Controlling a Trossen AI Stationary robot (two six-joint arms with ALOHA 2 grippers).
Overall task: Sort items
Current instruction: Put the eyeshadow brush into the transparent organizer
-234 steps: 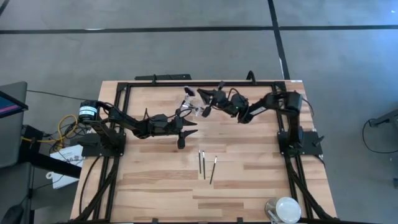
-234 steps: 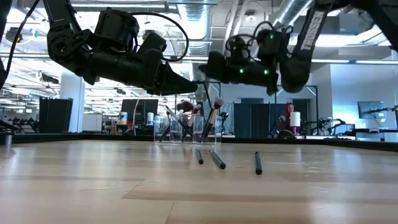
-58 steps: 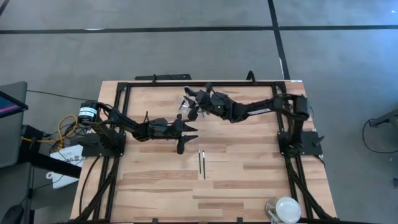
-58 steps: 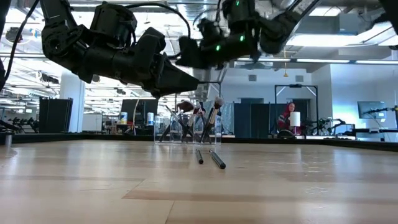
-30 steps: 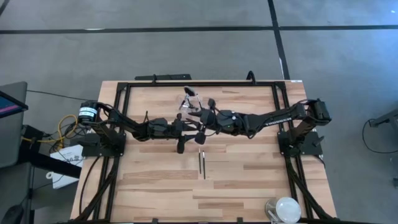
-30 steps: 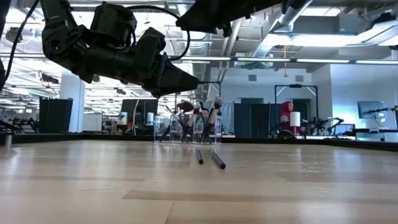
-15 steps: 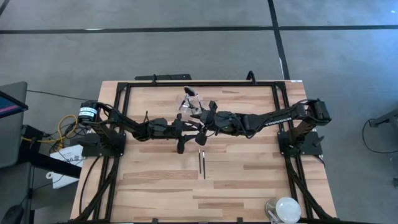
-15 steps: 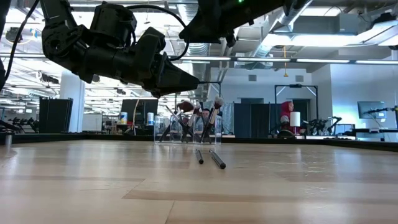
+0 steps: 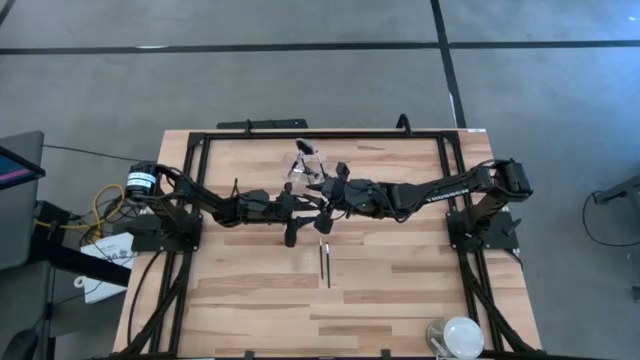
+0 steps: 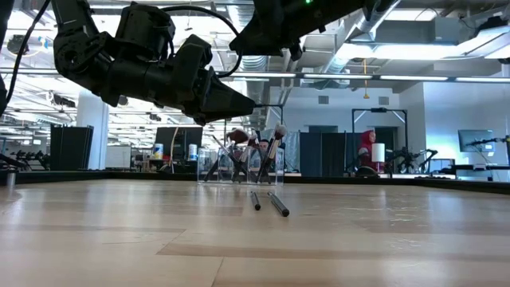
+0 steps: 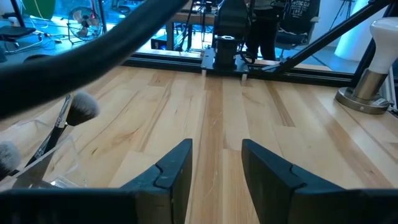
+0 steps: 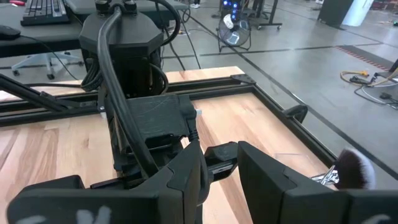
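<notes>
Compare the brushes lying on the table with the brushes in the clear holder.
The loose brushes lie flat on the bare wood near the table's middle; the brushes in the clear holder stand leaning, heads up, toward the far edge. Only two loose brushes show, and the holder carries several. Fluffy heads show on the held ones; the loose ones' tips are too small to tell. Both sets have slim dark handles.

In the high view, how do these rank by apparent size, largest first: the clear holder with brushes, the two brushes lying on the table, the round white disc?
1. Round white disc, near the table's front right corner.
2. Clear holder, partly hidden by the right arm, so this rank is unsure.
3. The two brushes: long but very thin, lying side by side; together they still cover the least area.
</notes>
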